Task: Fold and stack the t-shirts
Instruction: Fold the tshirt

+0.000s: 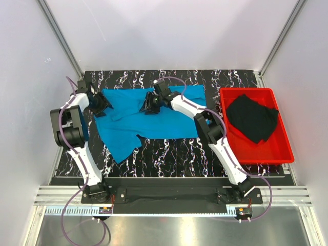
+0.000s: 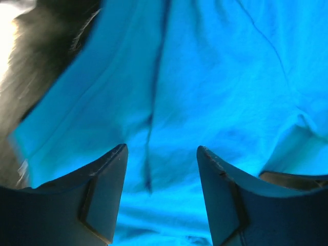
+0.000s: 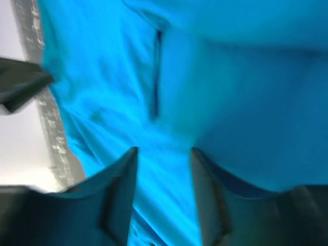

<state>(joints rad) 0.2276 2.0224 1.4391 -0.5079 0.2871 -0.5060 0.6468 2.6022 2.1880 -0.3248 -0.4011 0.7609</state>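
Top external view: at the left of the marbled black table (image 1: pixel 169 159), the left arm (image 1: pixel 72 125) bends in toward the left edge of the sky-blue t-shirt (image 1: pixel 154 128), with the left jaws low at the cloth there. The shirt lies spread on the far half of the table. Its long axis runs left to right, and one flap trails toward the near left. Which way its collar points cannot be told. Over the shirt's far middle, the right arm (image 1: pixel 207 125) stretches in from the near right, with the right jaws down at the fabric. At the right, well apart from the blue shirt, the black t-shirt (image 1: pixel 252 119) sits in a crumpled heap in the far part of a red tray (image 1: pixel 259 152).

Left wrist view: the left jaws stand apart and grip nothing. Wrinkled blue cloth fills the space beyond them, and a dark strip of table shows at the far left.

Right wrist view: the right jaws also stand apart, just above blue fabric marked by one dark crease. The picture is blurred.
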